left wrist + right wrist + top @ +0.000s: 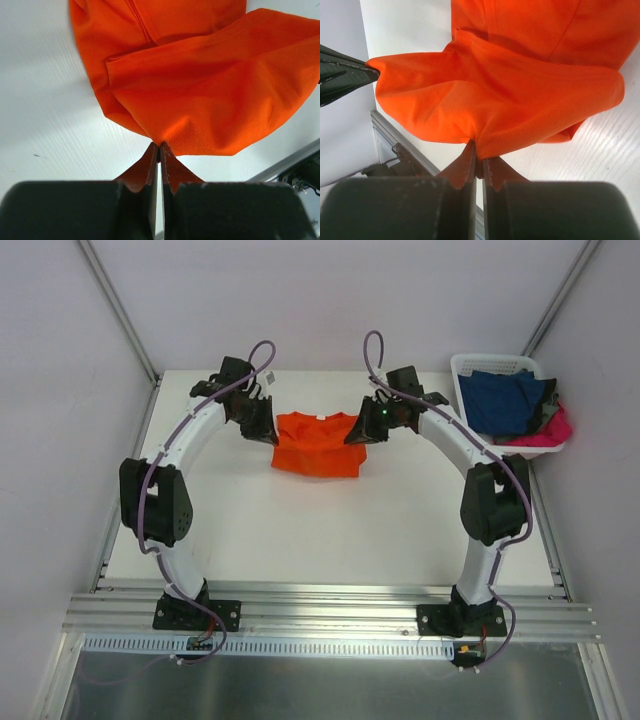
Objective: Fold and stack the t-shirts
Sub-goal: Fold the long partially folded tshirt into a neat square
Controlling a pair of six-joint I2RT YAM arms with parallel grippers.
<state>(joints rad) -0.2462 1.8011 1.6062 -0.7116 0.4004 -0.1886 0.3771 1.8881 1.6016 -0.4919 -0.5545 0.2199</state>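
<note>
Pinching cloth between pressed-together fingers, the left end effector (pixel 159 146) and the right end effector (pixel 479 152) are each clamped on an edge of the orange t-shirt (pixel 318 445), which lies on the desk (pixel 330 530) toward its far side. Both held edges should be carried level and together, so that the fold is laid square.

At the centre of your top view you see a plain bright orange t-shirt (pixel 318 443) on a white table (pixel 300 530). In the upper right, your white slotted basket (pixel 462 375) shows a navy blue t-shirt (pixel 505 400) and a hot pink t-shirt (pixel 555 430). The arms (pixel 190 435) are white and black, their cables (pixel 262 348) purple.
</note>
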